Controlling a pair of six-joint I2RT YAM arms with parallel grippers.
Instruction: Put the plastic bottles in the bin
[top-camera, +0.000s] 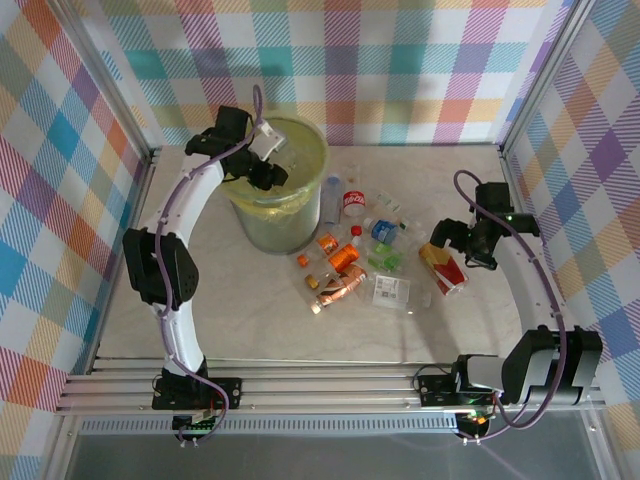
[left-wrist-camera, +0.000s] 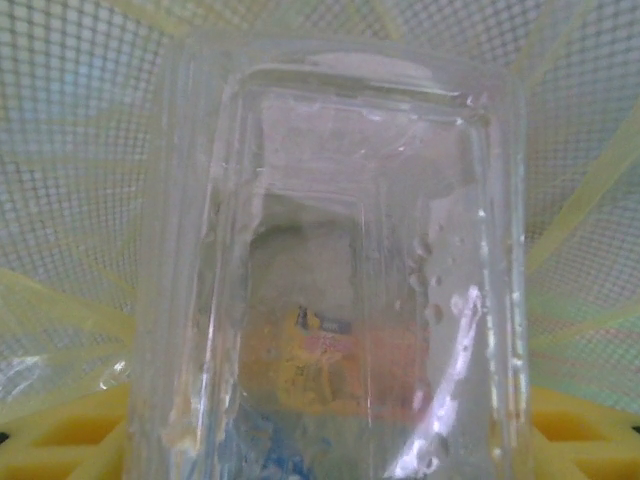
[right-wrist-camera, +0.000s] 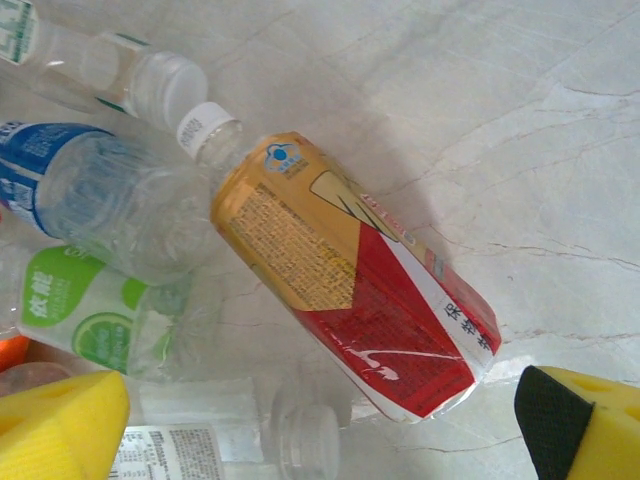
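Drop stage: left gripper, fingers clasping a clear bottle above the bin, release due; right gripper, fingers spread over a red-yellow bottle, needs lowering.

i'm looking into a robotics lab test cell, not a home or a shop. pastel checked cloth hangs as a backdrop across the top of the frame and down both sides, stretched between bare aluminium posts that slant in from the upper corners. a marble-look tabletop sits boxed inside them. along the bottom edge, slotted aluminium rails carry the left arm's base and the right arm's base, with exposed purple cable looped along the arms.
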